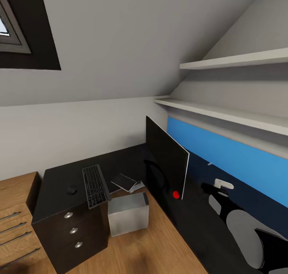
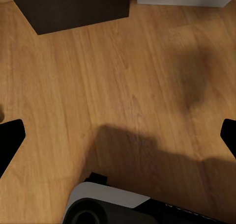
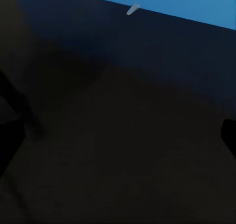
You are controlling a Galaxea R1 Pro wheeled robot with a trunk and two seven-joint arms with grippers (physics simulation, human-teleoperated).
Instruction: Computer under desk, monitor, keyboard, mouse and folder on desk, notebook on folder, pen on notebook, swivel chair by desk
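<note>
Sloped grey attic walls close over a bedroom corner with wooden flooring (image 1: 152, 246) and two pale shelves (image 1: 224, 113) above a blue wall panel (image 1: 236, 158). At far left in the head view stands a wooden dresser (image 1: 14, 214), touching the end of the black L-shaped desk (image 1: 56, 178) with its silver-knobbed drawers. On that wing lie the mouse (image 1: 71, 190) and, just beside it, the keyboard (image 1: 95, 186), one end jutting past the desk edge. Near the inner corner the notebook (image 1: 125, 182) rests on the desktop. On the floor close by the drawer unit stands the computer (image 1: 128, 213), partly under the desk. The monitor (image 1: 166, 162) stands upright on the other wing, between the notebook and the right arm. The pen (image 3: 132, 9) lies by the wall panel, ahead of the right gripper (image 3: 118, 135), which hangs over the dark desktop with fingers spread wide, holding nothing. The left gripper (image 2: 118, 135) hangs over bare floor, its fingers likewise spread apart and empty, with the drawer unit and computer ahead of it.
</note>
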